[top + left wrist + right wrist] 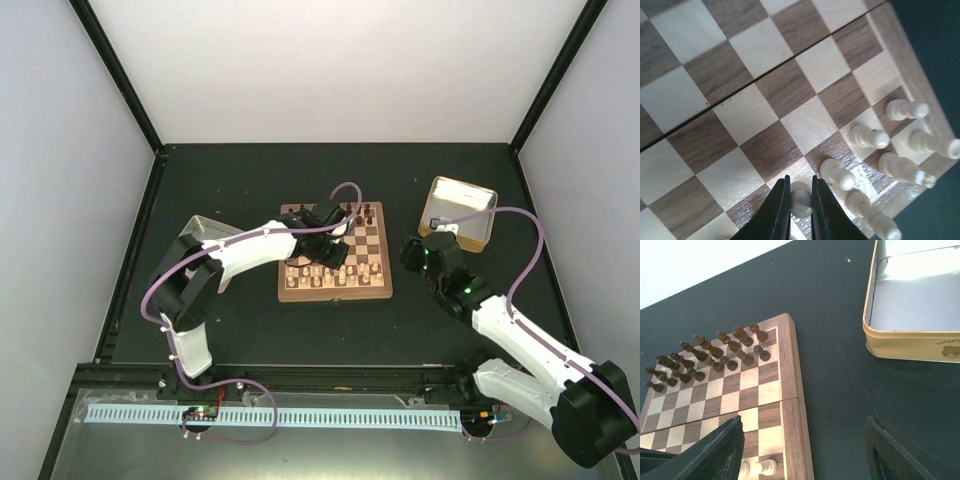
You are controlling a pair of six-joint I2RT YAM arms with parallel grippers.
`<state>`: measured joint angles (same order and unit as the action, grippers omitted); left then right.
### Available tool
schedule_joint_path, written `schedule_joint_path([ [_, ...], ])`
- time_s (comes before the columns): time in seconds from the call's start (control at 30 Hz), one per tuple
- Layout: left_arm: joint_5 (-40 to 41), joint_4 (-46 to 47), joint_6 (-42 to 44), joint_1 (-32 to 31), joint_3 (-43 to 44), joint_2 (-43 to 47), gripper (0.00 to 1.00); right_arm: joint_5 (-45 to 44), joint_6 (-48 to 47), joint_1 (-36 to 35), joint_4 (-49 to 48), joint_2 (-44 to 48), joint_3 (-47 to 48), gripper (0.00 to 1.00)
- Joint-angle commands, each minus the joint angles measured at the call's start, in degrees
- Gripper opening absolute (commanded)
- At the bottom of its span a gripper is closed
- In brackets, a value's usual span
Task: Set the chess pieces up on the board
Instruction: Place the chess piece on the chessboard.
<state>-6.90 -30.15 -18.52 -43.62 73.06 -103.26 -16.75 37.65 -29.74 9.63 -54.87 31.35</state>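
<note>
Left gripper point(800, 184) clamps a cream piece point(800, 202); cream neighbours point(867, 136) crowd right of jaws. Right gripper point(802, 427) wide; only its camera resolves dark pieces point(705, 357).

What you can't see
Top view: your left gripper point(800, 182) hides most of its pale piece point(800, 201); right wrist view: tin point(910, 342) cropped at 2 o'clock.

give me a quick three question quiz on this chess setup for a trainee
1. True or false: the left gripper is shut on a pale chess piece.
2. Pick one: the right gripper is A) open, holding nothing; B) shut, holding nothing; C) shut on a piece.
3. Fill in: the dark pieces stand in ___ rows on the board.

Key: 1 true; 2 A; 3 two.
</note>
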Motion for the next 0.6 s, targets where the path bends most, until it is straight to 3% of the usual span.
schedule_joint_path([
  [0.0,1.07,-2.82,0.31,-0.48,3.26,-3.54,0.04,2.3,0.36,0.34,-2.1,-1.86,1.02,0.67],
  [0.57,-0.86,-3.58,0.01,-0.6,2.81,-4.41,0.08,5.9,0.06,0.38,-2.45,-5.39,2.44,0.67],
])
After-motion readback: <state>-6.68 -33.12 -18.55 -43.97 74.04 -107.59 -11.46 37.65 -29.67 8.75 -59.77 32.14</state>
